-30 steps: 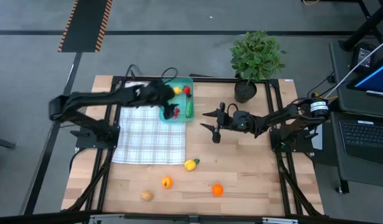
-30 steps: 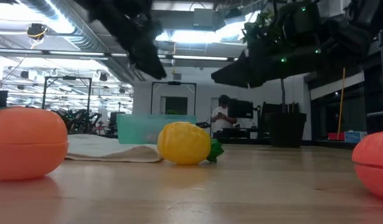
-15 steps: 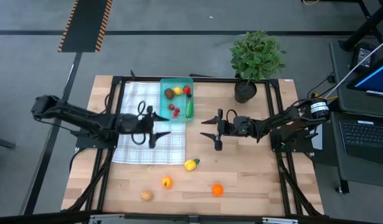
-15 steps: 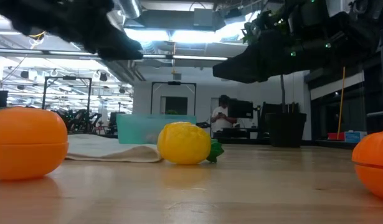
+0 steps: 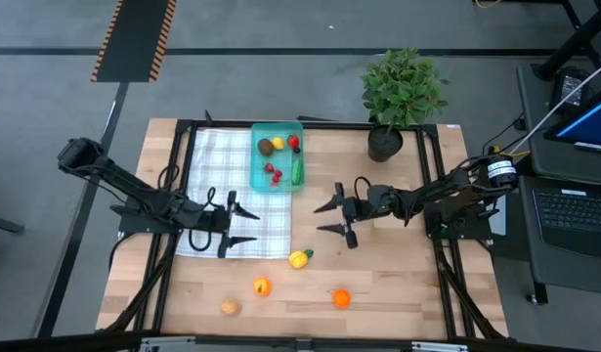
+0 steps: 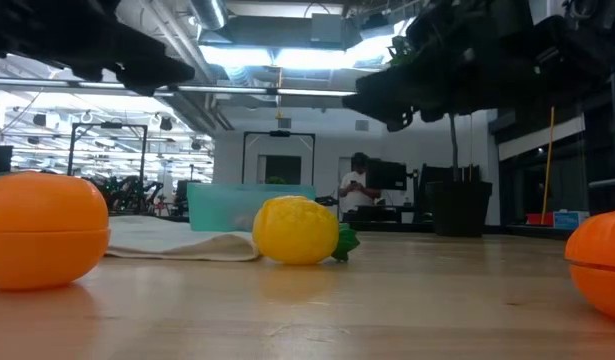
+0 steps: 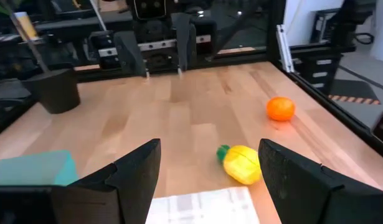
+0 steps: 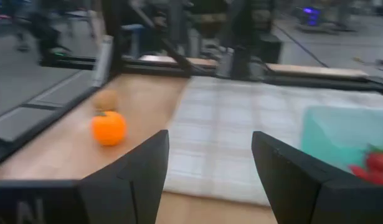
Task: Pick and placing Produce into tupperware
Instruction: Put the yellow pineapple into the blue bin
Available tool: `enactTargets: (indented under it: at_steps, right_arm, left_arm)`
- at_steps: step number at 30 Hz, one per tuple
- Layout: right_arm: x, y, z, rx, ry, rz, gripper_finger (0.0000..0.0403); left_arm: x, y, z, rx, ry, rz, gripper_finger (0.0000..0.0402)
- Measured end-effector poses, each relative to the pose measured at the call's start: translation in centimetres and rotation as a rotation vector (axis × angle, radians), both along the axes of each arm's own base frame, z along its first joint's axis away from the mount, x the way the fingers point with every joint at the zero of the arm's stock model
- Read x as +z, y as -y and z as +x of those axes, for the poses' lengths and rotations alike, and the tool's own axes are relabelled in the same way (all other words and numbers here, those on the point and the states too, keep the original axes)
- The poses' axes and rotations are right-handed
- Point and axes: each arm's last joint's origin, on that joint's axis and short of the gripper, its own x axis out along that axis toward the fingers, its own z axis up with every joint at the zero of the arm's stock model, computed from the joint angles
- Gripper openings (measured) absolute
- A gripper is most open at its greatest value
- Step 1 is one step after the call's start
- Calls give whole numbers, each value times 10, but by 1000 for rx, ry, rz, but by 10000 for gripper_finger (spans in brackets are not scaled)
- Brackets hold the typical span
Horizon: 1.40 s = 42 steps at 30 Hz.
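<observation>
Your left hand [image 5: 236,224] hangs open and empty over the white checked cloth [image 5: 243,230]; the yellow toy fruit [image 5: 299,258] lies at its 4 o'clock. Your right hand [image 5: 334,216] is open too, with the translucent teal rectangular container [image 5: 257,176] at its 10 o'clock on the bench [image 5: 398,284].

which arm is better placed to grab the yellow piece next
Either could, slightly the right: the left pincer hangs open over the cloth's near edge beside the yellow piece; the right pincer is open too and a little nearer.
</observation>
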Motion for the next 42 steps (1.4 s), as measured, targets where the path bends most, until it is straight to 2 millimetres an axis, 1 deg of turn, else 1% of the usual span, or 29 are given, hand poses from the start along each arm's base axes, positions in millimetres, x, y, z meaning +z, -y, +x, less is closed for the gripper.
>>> enactTargets:
  at_steps: [3,9,14,18,21,25,29,35,40,42]
  right_arm:
    - [1,-2,0,38,7,8,232]
    - [1,-4,0,33,0,40,232]
    - [5,-24,4,49,1,-63,232]
    - [7,-41,10,83,-72,-151,232]
    - [9,-50,14,106,-142,-134,232]
    - [16,-61,20,127,-207,-104,232]
    - [25,-72,25,111,-255,-135,232]
    - [34,-80,30,93,-335,-171,232]
    - [42,-84,33,89,-328,-143,232]
    - [43,-84,33,86,-328,-140,232]
  left_arm:
    - [-1,3,-1,-15,-2,-3,261]
    - [0,7,-2,-33,7,-30,261]
    - [0,12,-4,-61,5,-37,261]
    - [0,19,-8,-49,8,-25,261]
    - [-1,26,-12,-59,7,-34,261]
    - [-7,37,-13,-101,-34,-46,261]
    - [-12,49,-5,-102,-82,-33,261]
    - [-18,63,13,-103,-149,-13,261]
    - [-21,70,21,-119,-186,-28,261]
    - [-21,72,23,-120,-188,-27,261]
